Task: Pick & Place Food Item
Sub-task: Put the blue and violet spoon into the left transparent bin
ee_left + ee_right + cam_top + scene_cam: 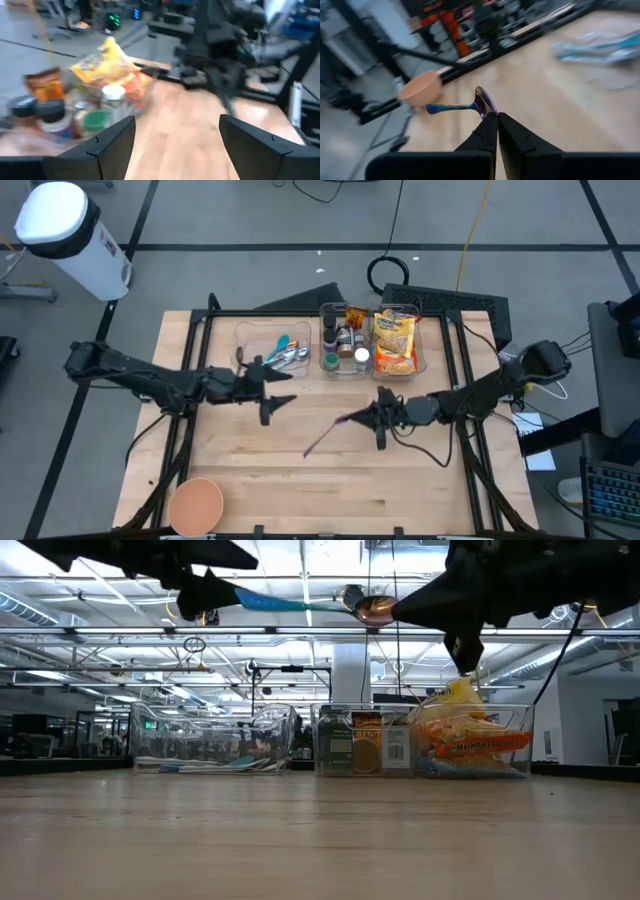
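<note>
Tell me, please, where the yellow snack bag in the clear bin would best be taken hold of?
Probably the upper edge of the yellow snack bag, coming straight down from above. In the low view its top rises over the rim of the clear bin, while the bin's walls and the jars alongside block a sideways approach.

A robotics lab in a big open hall is showing here: the wooden table [300,470] is sitting inside a black metal frame [330,313] on grey floor, cables [400,265] are trailing across it, and long ceiling light strips [150,690] are running over distant workstations.
</note>
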Action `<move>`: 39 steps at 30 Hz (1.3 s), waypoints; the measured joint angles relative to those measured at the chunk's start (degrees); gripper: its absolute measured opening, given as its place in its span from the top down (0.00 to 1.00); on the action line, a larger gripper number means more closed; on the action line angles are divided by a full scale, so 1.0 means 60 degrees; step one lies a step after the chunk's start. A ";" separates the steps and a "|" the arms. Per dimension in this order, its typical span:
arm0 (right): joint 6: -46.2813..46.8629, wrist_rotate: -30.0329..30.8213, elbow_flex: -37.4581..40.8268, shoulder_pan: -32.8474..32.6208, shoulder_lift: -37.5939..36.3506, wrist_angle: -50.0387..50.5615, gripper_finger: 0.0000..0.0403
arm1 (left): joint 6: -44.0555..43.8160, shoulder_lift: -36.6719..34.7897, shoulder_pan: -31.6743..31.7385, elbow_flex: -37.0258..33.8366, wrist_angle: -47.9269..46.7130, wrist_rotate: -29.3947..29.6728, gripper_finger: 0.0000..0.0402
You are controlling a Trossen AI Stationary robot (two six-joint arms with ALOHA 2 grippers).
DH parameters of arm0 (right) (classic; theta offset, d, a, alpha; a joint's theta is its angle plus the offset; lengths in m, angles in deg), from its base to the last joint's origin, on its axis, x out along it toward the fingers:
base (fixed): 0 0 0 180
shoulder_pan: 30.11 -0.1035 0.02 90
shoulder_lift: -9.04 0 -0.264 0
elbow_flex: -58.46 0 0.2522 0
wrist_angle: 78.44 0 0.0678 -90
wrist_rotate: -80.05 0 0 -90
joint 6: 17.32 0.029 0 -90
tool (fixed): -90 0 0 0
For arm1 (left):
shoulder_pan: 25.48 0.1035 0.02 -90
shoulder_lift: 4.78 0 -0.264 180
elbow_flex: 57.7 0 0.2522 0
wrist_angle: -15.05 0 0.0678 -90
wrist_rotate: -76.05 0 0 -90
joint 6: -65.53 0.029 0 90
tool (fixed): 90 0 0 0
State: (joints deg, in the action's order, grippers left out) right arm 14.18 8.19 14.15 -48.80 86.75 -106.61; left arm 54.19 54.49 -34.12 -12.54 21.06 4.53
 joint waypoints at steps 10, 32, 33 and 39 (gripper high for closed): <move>-0.0839 0.0509 -0.0007 0.0958 -0.0500 0.0626 1.00 | -0.0033 0.2423 0.0213 0.1925 -0.0955 -0.1838 0.26; -0.1446 0.1485 -0.0007 0.1040 -0.0502 0.0545 1.00 | -0.0750 0.4819 0.0911 0.3741 -0.3148 -0.2848 0.27; -0.1460 0.1482 -0.0007 0.1040 -0.0502 0.0505 1.00 | -0.0749 0.4819 0.0923 0.3741 -0.3148 -0.2843 0.28; -0.1460 0.1482 -0.0007 0.1040 -0.0502 0.0456 1.00 | -0.0736 0.4815 0.1052 0.3737 -0.3352 -0.2859 0.49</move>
State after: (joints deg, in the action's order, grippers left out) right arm 5.42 17.08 14.11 -42.55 83.74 -103.88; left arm 49.78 83.38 -27.80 9.88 0.95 -12.62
